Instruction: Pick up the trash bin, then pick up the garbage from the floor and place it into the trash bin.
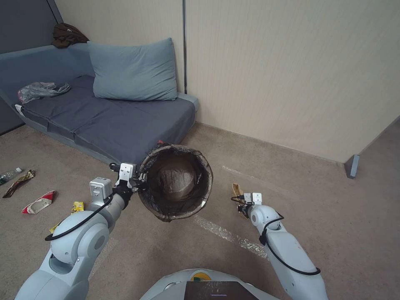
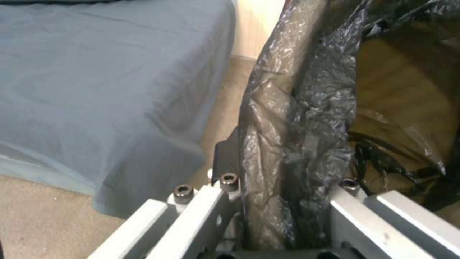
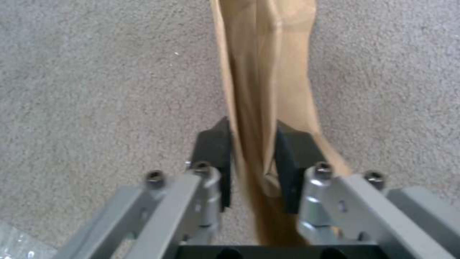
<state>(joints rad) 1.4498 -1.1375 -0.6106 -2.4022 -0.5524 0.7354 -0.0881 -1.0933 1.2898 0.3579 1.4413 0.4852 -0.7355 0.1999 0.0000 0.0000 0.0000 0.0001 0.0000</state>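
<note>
Left gripper (image 1: 139,180) clamped on rim of trash bin (image 1: 177,183), bin held off floor, just in front of couch (image 1: 108,116), mouth tipped toward camera. Left wrist view: fingers (image 2: 225,158) pinch dark liner (image 2: 292,136) over rim.

Right gripper (image 1: 241,201) low over carpet (image 1: 325,216), right of bin, closed on tan paper bag (image 1: 237,191). Right wrist view: dark pads (image 3: 213,144) squeeze bag (image 3: 268,72) from both sides.

More garbage on floor far left: red-and-white snack bag (image 1: 39,203), yellow wrapper (image 1: 77,206), clear bottle (image 1: 9,175), brown wrapper (image 1: 18,182).
</note>
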